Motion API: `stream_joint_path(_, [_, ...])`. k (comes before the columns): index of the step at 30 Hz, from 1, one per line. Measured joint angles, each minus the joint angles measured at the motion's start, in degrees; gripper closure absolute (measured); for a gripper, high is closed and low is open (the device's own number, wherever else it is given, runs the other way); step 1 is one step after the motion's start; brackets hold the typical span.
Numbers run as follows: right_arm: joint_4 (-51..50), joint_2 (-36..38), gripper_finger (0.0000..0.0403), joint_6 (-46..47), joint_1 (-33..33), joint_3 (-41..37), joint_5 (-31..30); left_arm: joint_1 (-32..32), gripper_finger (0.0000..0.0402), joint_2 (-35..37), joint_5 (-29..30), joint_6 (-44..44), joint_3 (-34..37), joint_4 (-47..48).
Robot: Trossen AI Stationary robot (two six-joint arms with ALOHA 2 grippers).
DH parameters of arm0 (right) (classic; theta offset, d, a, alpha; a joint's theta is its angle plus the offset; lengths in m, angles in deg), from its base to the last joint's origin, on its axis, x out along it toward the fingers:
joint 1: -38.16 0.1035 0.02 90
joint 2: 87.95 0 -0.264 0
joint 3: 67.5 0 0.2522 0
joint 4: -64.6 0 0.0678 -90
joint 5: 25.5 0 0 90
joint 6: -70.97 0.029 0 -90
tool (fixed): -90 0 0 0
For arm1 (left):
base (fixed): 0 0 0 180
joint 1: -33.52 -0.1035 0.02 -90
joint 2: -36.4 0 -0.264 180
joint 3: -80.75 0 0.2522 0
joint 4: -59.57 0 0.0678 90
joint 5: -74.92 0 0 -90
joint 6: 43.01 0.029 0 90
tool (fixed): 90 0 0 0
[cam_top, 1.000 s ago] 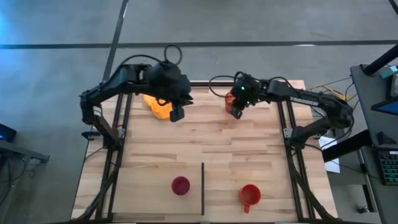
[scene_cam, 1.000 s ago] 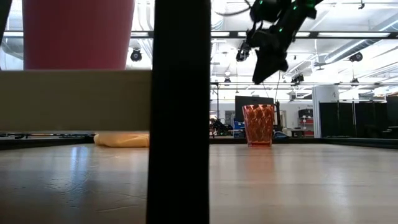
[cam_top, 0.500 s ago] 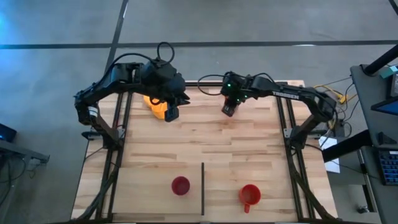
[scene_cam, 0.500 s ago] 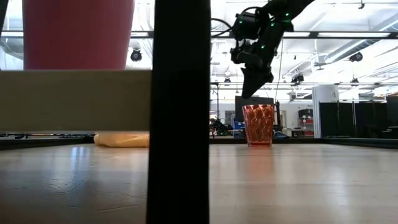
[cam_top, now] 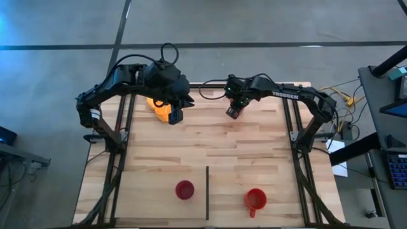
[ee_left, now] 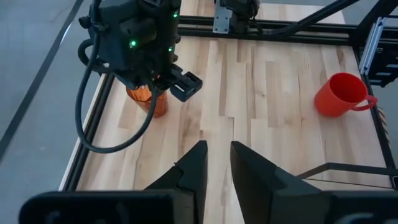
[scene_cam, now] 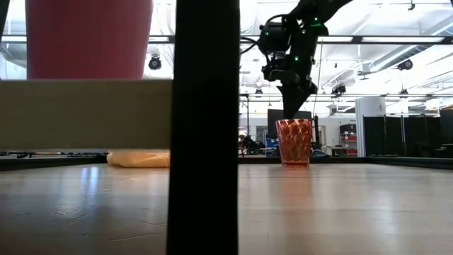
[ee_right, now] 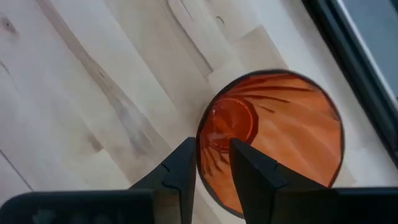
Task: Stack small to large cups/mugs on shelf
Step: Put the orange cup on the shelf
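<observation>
The see-through orange tumbler stands upright on the table at the far middle; it also shows in the left wrist view. My right gripper hangs over it, pointing down and narrowly open, one finger over the inside and one outside the rim. My left gripper hovers narrowly open over the yellow-orange cloth at the far left. The magenta cup and the red mug stand near the front edge. The magenta cup sits on a shelf board. My right gripper points down with its fingertips at the height of the tumbler's rim. The rim's edge nearer the table's left runs between the two fingers. I cannot tell whether they touch it. The tumbler stands upright on the table.
A thin dark divider stands between the magenta cup and the red mug; it shows as a wide black post in the low view. Black frame rails run along both table sides. Bare wood lies across the table's middle.
My right gripper has gone toward the table's left edge and down, from beside the tumbler to right over its rim. My left gripper has barely moved, over the cloth. The tumbler has stayed where it was.
</observation>
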Motion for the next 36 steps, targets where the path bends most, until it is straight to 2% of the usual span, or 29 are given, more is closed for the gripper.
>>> stream_joint_path(8, [1.4, 0.1, 0.0312, 0.4, -0.3, 0.7, -1.7, 0.0, 0.0346, 0.0, 0.0, 0.0, 0.0, 0.0])
stream_joint_path(16, [1.5, 0.2, 0.0312, 2.0, -0.3, 0.8, 1.9, 0.0, 0.0346, 0.0, 0.0, 0.0, 0.0, 0.0])
stream_joint_path(36, [4.4, 0.2, 0.0312, 6.5, -0.4, -3.3, 1.2, -0.1, 0.0346, 0.0, 0.0, 0.0, 0.0, -0.2])
